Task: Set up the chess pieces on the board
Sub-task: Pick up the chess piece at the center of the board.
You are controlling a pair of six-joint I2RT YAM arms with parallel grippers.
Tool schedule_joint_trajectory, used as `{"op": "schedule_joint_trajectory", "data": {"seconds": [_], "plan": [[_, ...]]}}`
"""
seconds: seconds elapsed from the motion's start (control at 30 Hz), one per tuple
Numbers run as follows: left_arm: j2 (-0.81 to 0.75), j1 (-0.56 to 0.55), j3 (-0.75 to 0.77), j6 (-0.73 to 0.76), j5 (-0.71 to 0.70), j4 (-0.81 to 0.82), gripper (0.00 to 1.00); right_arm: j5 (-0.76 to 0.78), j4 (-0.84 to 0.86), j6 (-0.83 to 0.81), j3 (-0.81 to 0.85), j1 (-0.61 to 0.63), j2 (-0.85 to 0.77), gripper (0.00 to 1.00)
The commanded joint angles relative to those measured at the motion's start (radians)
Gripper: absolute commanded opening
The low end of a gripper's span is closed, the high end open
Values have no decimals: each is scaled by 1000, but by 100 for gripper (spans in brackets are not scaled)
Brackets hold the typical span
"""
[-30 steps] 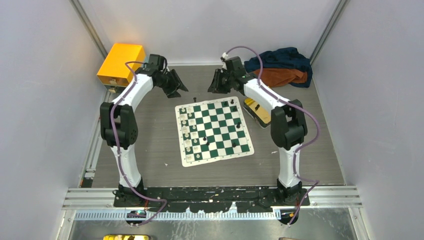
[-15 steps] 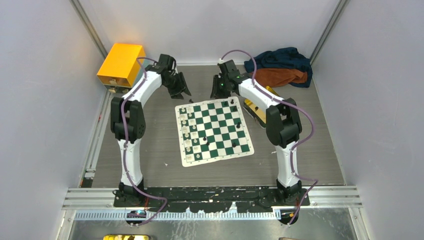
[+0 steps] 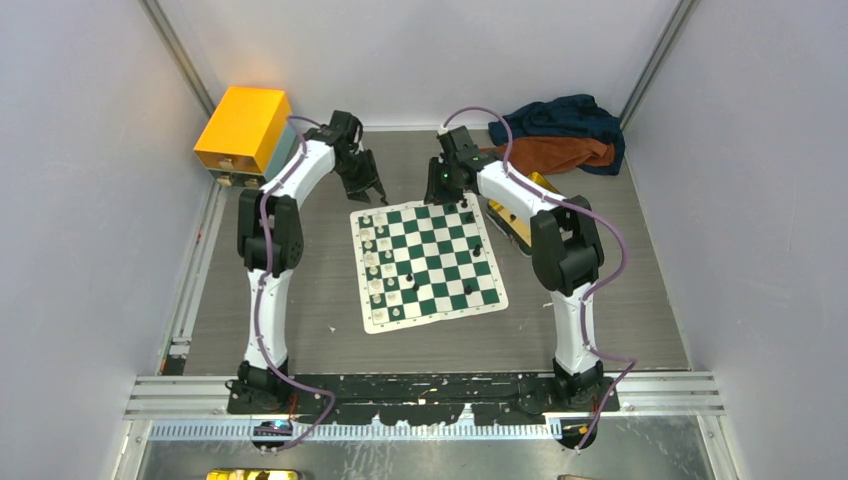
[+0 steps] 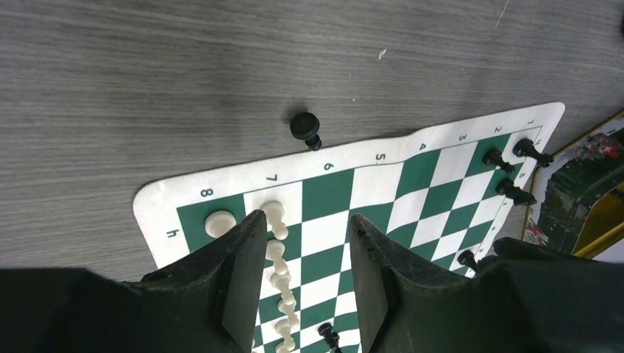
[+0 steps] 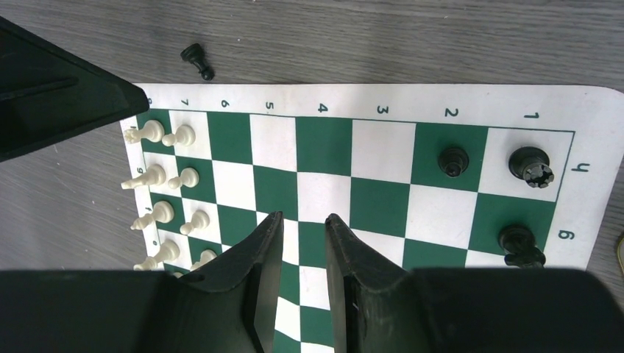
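Top view: the board (image 3: 440, 250) lies flat at the centre of the desk (image 3: 300, 300). The white pieces (image 3: 380, 262) fill its two left-hand columns, as far as can be counted at this size. Only a few black pieces (image 3: 475, 250) stand on it, some near the right edge and some loose in the middle. The left claw (image 3: 365, 185) and the right claw (image 3: 440, 180) both hang over the board's upper edge. A gold tin (image 3: 522, 238) sits right of the board, partly under the right arm; its contents cannot be read. A yellow box (image 3: 243, 128) stands at upper left and a cloth (image 3: 565, 130) at upper right. Left wrist view: the left claw's fingers are spread with nothing between them, above the board's white corner. A black pawn (image 4: 305, 129) lies on its side on the desk just beyond the board's border, at upper centre of the frame. Right wrist view: the right claw's fingers stand slightly apart and empty over the middle squares. White pieces stand in pairs at the left of the frame; three black pieces occupy the two rightmost columns. Assessment: the white side appears essentially set. The black side is barely begun, with most pieces unplaced, the mid-board strays to be moved, and the fallen pawn to be recovered.
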Motion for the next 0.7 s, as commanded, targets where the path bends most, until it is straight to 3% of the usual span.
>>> {"op": "schedule_joint_trajectory", "data": {"seconds": [0.0, 0.67], "plan": [[31, 2, 107, 14, -29, -43, 47, 10, 23, -13, 24, 3, -47, 33], [195, -21, 321, -62, -25, -94, 47, 5, 30, -17, 37, 1, -29, 33]]}}
